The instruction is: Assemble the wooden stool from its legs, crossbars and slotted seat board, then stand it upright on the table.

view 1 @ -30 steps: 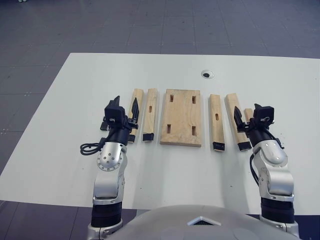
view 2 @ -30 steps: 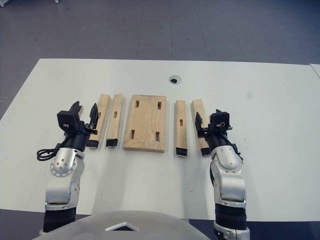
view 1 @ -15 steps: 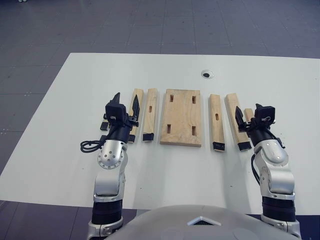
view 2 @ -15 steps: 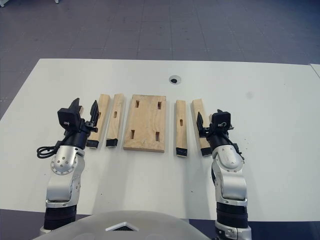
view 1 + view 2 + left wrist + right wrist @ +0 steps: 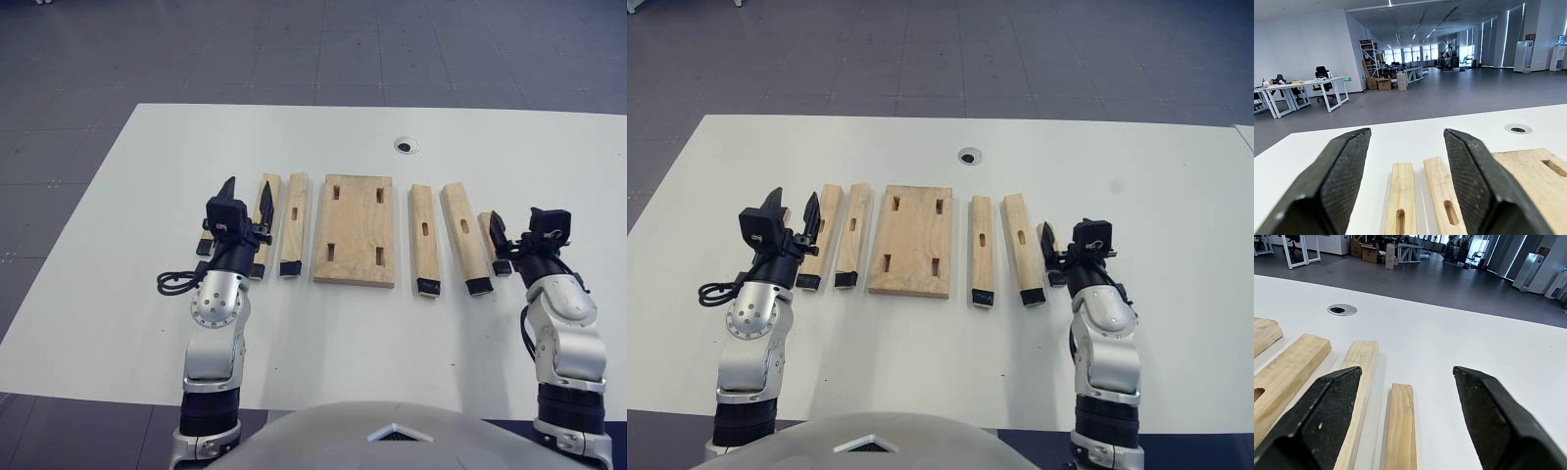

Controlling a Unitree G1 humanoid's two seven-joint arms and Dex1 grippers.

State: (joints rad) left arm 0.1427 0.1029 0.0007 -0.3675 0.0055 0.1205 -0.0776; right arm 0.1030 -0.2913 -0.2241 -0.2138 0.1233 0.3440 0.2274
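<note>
The slotted seat board (image 5: 355,229) lies flat mid-table. Two slotted legs (image 5: 293,223) lie on its left and two more (image 5: 423,238) on its right, all with black end caps toward me. My left gripper (image 5: 247,191) hovers open over the outer left leg (image 5: 1400,196), which it partly hides. A short crossbar (image 5: 1400,426) lies just beyond the outer right leg (image 5: 463,238). My right gripper (image 5: 1406,371) stands open above that crossbar, its fingers to either side of it. Another short piece (image 5: 204,243) peeks out by the left gripper.
A round cable grommet (image 5: 407,145) sits in the white table (image 5: 549,157) behind the parts. A black cable (image 5: 176,286) loops in the air left of my left arm. Bare tabletop lies in front of the parts and far to both sides.
My right arm has shifted to the right, from over the outer right leg to over the short crossbar. The left gripper has barely moved.
</note>
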